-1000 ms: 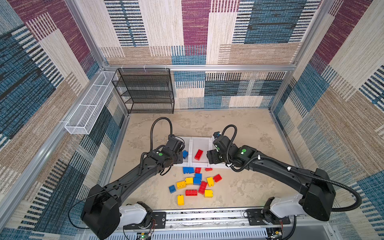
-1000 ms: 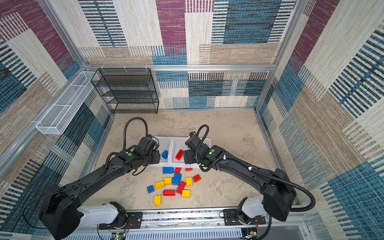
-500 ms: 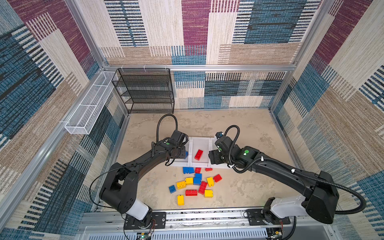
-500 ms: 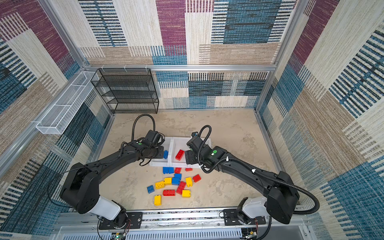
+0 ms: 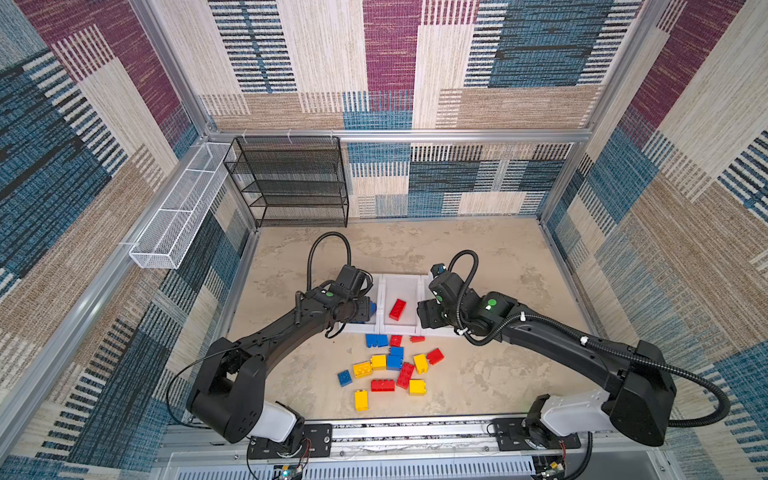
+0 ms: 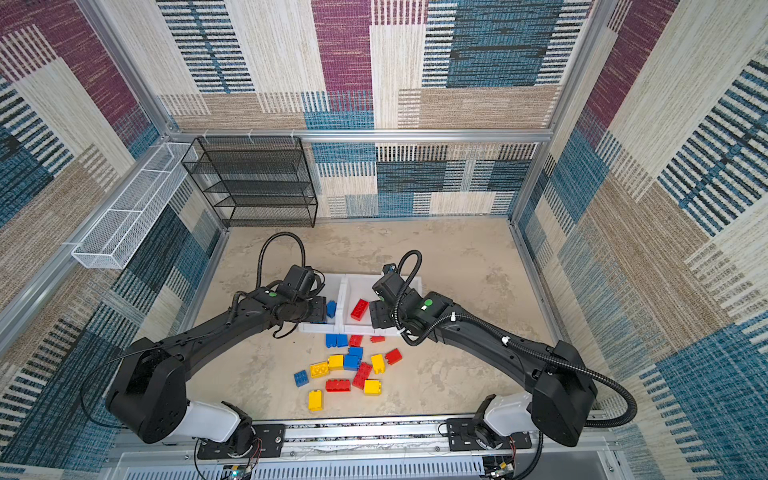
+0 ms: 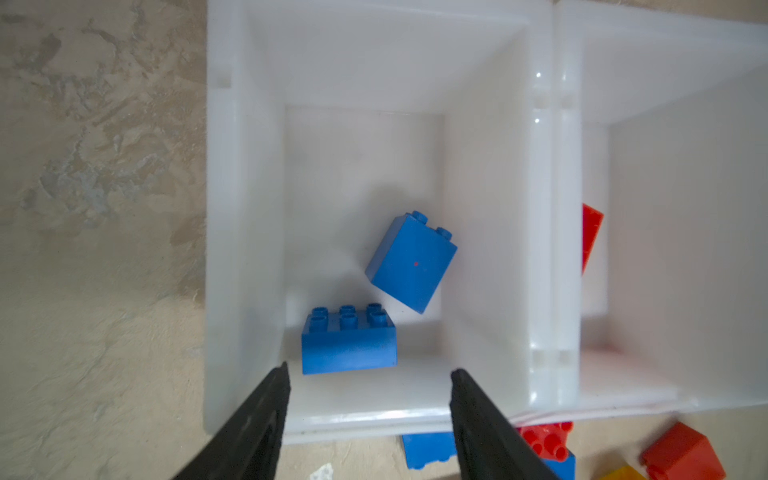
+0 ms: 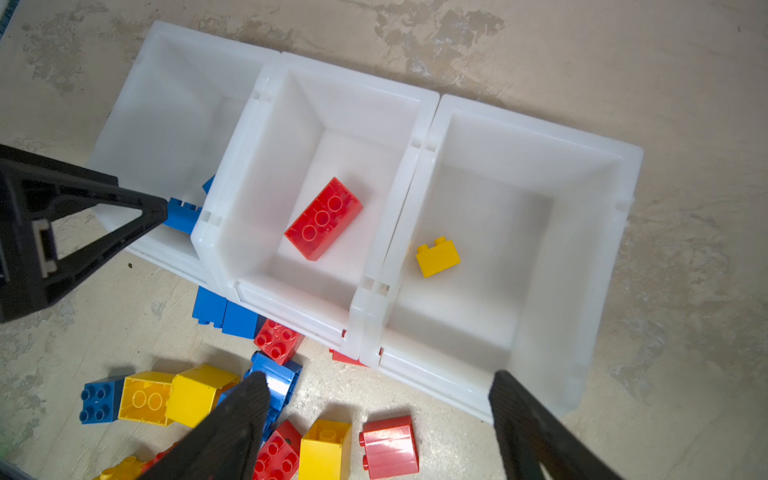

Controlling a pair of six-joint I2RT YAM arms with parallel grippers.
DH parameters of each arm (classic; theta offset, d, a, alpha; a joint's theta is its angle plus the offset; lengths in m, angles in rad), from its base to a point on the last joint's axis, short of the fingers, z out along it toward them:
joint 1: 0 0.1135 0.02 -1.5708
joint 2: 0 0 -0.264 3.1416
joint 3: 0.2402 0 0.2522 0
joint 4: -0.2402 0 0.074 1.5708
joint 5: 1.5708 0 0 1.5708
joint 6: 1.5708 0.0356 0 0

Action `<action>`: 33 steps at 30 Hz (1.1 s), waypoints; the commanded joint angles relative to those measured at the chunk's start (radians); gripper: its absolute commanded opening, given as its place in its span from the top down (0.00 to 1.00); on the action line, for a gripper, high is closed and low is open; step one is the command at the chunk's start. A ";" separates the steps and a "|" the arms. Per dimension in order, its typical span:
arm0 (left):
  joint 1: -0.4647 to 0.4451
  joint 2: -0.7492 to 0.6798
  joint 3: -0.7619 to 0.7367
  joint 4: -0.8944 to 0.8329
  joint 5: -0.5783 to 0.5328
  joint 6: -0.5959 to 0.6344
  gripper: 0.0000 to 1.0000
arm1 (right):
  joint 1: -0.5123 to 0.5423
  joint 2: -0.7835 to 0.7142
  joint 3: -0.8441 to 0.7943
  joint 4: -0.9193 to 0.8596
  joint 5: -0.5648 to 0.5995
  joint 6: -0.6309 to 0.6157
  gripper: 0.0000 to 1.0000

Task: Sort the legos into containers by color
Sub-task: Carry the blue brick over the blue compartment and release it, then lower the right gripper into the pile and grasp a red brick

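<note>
The legos are mostly loose in a bunch on the bench, between the containers and the bench's near edge. Only four are sorted, so early days imo.

Step in hand looks like the blue drop-off. The left fingers hang over the left bin, spread apart with nothing between them. Two blues are inside. The oblong blue sits on its side, long axis along the bin's near wall. The square blue is tipped, studs aimed toward the far wall; can't tell if it's at rest or mid-tumble. The middle bin has a red oblong lying belly up, long axis diagonal across the floor. The right bin holds one small yellow, apparently on its side.

The right fingers are wide open and empty too, above the pile and the right bin's near rim.

Next, I reckon: lift clear of the rim, head back to the pile, and pick a brick with free sides. A blue pair sits tight against the containers' near wall and many others touch, so line up across a short side.
</note>
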 commanded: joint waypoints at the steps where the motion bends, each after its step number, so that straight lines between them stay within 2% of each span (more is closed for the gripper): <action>1: 0.001 -0.047 -0.024 -0.002 -0.013 -0.032 0.35 | 0.001 0.004 0.007 0.004 0.001 0.007 0.14; 13: 0.001 -0.354 -0.247 -0.036 -0.071 -0.137 0.33 | 0.006 0.047 -0.006 0.023 -0.078 0.006 0.19; 21: 0.001 -0.521 -0.361 -0.069 -0.108 -0.213 0.33 | 0.090 0.120 -0.017 0.049 -0.124 0.043 0.24; 33: 0.001 -0.618 -0.419 -0.112 -0.119 -0.237 0.33 | 0.143 0.271 0.018 0.094 -0.155 0.095 0.34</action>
